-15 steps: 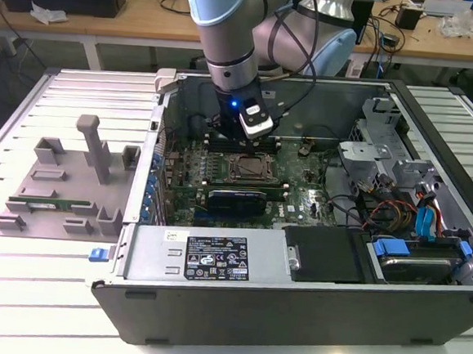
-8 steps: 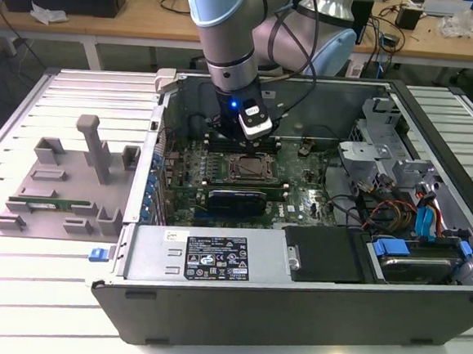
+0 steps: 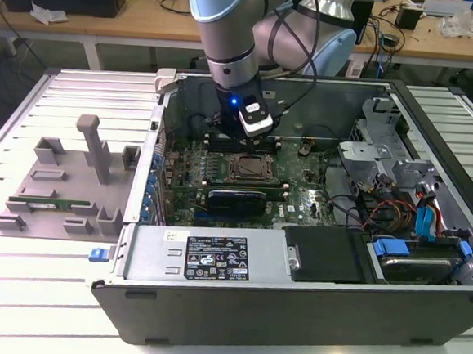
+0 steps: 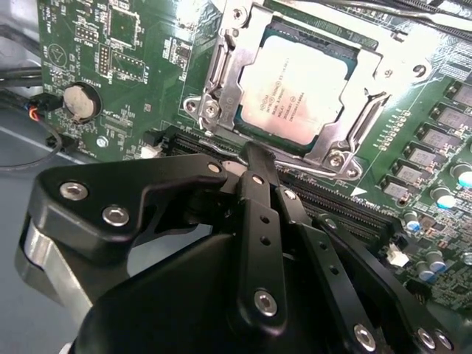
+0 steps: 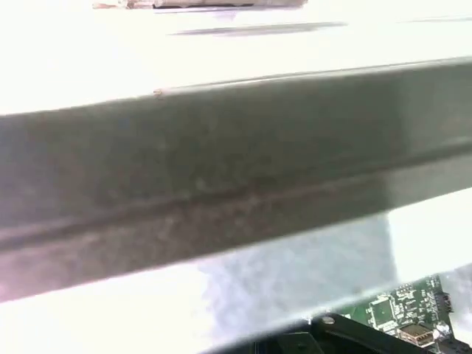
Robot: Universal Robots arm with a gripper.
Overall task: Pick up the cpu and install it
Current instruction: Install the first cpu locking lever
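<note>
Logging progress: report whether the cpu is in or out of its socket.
In. In the second wrist view the cpu lies flat inside the metal socket frame on the motherboard, not held by the gripper.

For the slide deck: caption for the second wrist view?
CPU seated in the motherboard socket, pincer just beside it.

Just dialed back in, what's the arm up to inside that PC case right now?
The arm is reaching down into the open computer case, its wrist low over the motherboard. In the second wrist view the cpu already lies in its socket frame, silver top up. The gripper sits just beside the socket, over the memory slots, and holds nothing; its fingers look closed together. On the grey parts tray at the exterior view's left, a memory stick lies in a slot.
</note>
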